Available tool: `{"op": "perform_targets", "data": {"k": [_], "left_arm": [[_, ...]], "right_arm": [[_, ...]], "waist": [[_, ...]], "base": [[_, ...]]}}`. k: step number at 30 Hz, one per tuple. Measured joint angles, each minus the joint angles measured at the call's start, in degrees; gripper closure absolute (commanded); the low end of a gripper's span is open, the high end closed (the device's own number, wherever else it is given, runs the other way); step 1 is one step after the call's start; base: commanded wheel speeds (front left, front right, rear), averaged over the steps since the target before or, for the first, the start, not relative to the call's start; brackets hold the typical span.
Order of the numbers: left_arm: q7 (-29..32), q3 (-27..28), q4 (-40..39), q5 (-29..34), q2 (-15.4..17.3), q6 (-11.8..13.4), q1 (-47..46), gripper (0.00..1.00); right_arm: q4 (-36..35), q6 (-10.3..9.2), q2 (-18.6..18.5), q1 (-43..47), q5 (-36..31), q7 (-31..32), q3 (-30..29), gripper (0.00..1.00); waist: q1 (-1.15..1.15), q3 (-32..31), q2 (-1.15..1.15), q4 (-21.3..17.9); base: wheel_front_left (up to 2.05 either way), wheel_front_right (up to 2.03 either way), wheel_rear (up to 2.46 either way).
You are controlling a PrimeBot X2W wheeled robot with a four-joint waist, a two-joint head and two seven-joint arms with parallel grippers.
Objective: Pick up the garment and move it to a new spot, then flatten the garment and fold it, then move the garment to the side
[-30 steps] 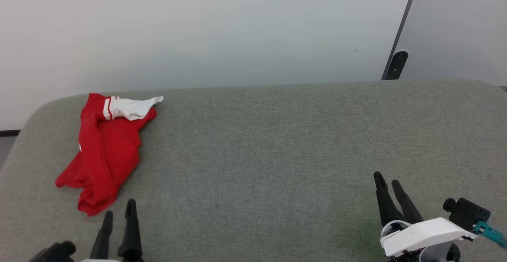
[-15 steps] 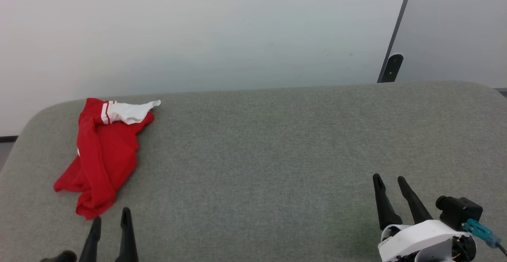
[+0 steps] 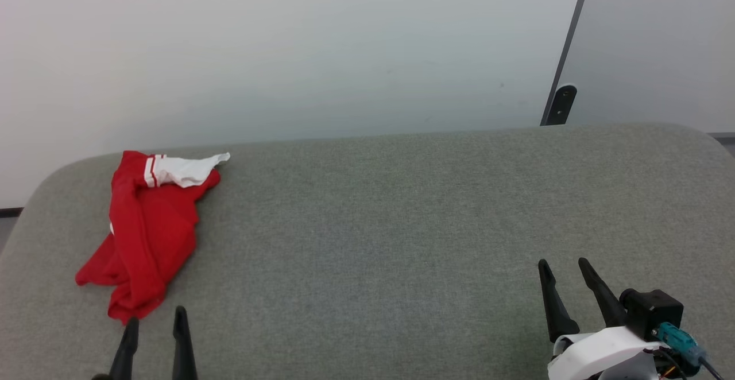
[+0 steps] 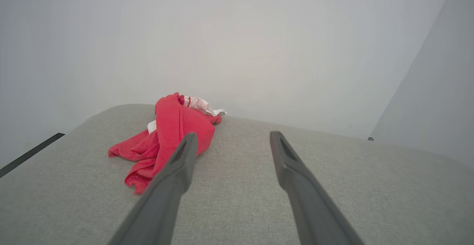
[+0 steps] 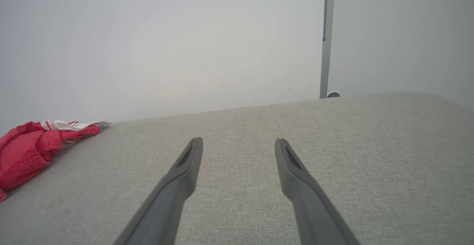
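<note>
Your shirt [image 3: 149,231] lies crumpled at the far left of the grey surface [image 3: 373,225]. Its long axis runs away from you, with the white sleeve at the far end. The left fingers [image 3: 184,340], spread apart, sit just short of its near end. The right fingers [image 3: 552,305], also apart, are well away.

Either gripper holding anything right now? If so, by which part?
Nothing held. Left gripper and right gripper open, empty; crumpled red-and-white fabric T-shirt lies loose.
</note>
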Motion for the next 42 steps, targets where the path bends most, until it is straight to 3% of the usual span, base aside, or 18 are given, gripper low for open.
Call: {"op": "perform_targets", "data": {"k": [16,33,42], "left_arm": [[-1.8,0.0,-2.5,7.8,-0.4,-0.5,1.9,0.00],[-3.6,1.2,-4.0,12.3,-1.4,-3.0,3.3,0.00],[-3.7,2.5,-3.0,12.4,-1.6,-4.1,3.2,0.00]], "right_arm": [[0.4,0.00,0.0,0.0,-8.2,-1.8,0.5,0.00],[0.6,0.00,-0.1,-0.1,-15.6,-3.6,1.4,0.00],[0.4,0.00,-0.1,0.0,-15.5,-3.7,1.9,0.00]], "waist": [[0.00,-0.6,0.00,-0.4],[0.00,-1.3,0.00,-0.7],[0.00,-1.6,0.00,0.8]], "base": [[0.00,0.00,0.00],[0.00,0.00,0.00],[0.00,0.00,0.00]]}}
